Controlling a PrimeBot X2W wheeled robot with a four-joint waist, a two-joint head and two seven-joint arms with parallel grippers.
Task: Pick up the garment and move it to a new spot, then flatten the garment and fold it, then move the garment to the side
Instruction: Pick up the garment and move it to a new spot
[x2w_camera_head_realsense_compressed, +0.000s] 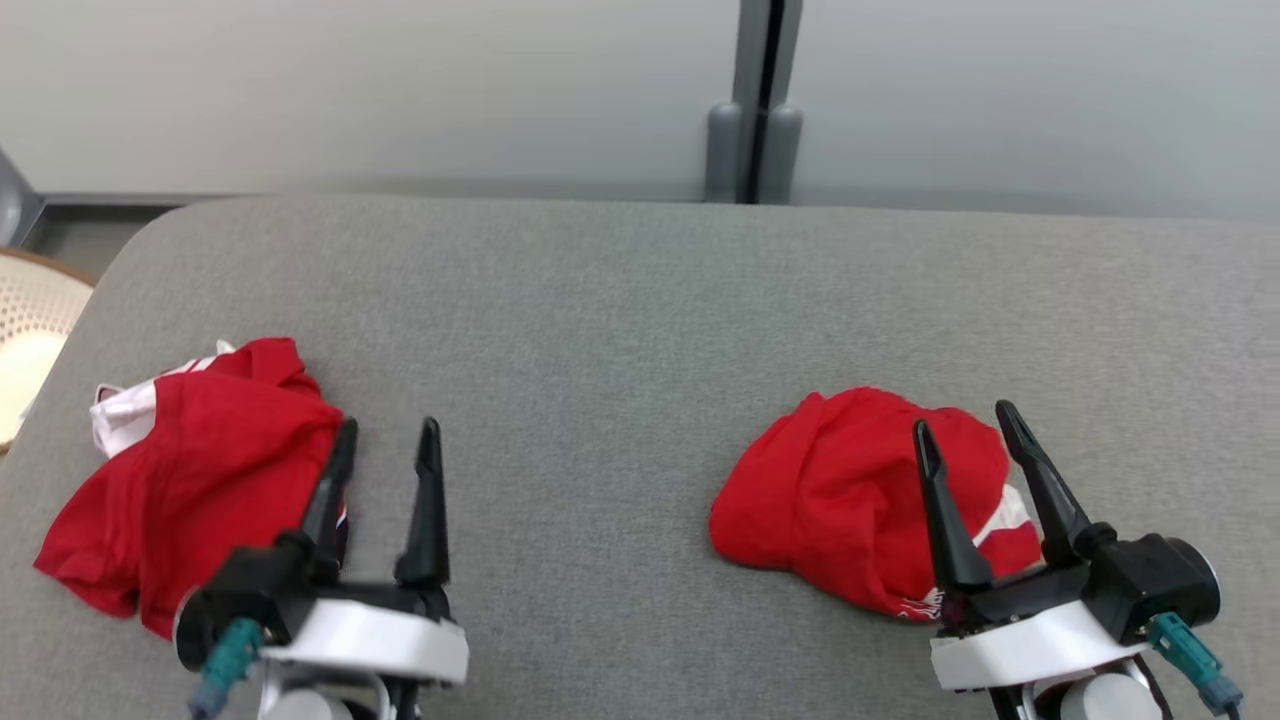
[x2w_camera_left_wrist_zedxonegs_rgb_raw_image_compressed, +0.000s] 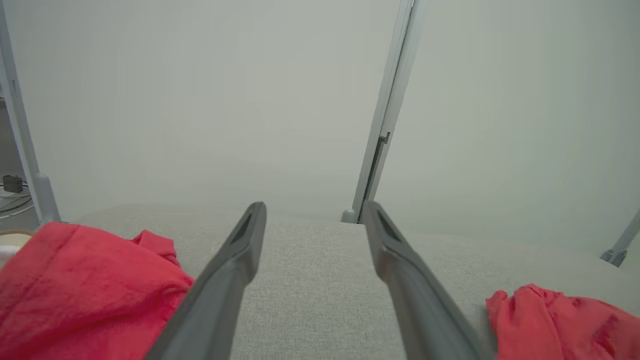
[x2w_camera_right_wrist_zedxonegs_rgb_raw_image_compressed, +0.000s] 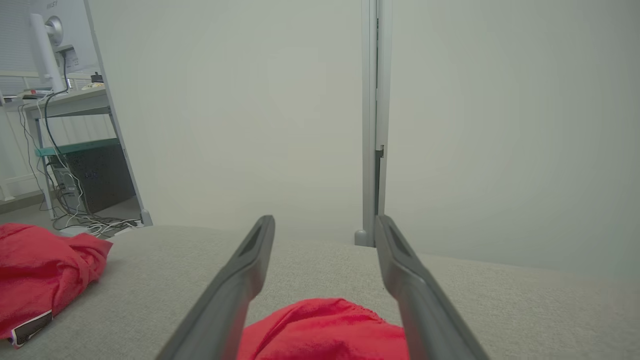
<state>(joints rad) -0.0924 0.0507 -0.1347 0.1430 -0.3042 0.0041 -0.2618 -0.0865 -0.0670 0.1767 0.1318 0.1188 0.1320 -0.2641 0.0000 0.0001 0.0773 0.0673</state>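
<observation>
Two crumpled red garments lie on the grey padded table (x2w_camera_head_realsense_compressed: 620, 330). One with white trim (x2w_camera_head_realsense_compressed: 190, 480) sits at the left and also shows in the left wrist view (x2w_camera_left_wrist_zedxonegs_rgb_raw_image_compressed: 85, 290). The other (x2w_camera_head_realsense_compressed: 840, 500) sits at the right. My left gripper (x2w_camera_head_realsense_compressed: 389, 428) is open just right of the left garment, with bare table between its fingers (x2w_camera_left_wrist_zedxonegs_rgb_raw_image_compressed: 314, 206). My right gripper (x2w_camera_head_realsense_compressed: 962, 418) is open over the right garment's right part. That red cloth (x2w_camera_right_wrist_zedxonegs_rgb_raw_image_compressed: 325, 330) lies low between its fingers (x2w_camera_right_wrist_zedxonegs_rgb_raw_image_compressed: 325, 220), ungripped.
A pale perforated basket (x2w_camera_head_realsense_compressed: 30, 330) stands off the table's left edge. A grey partition with a post (x2w_camera_head_realsense_compressed: 752, 150) runs behind the table's far edge. A desk with a monitor and cables (x2w_camera_right_wrist_zedxonegs_rgb_raw_image_compressed: 60, 100) stands beyond the left side.
</observation>
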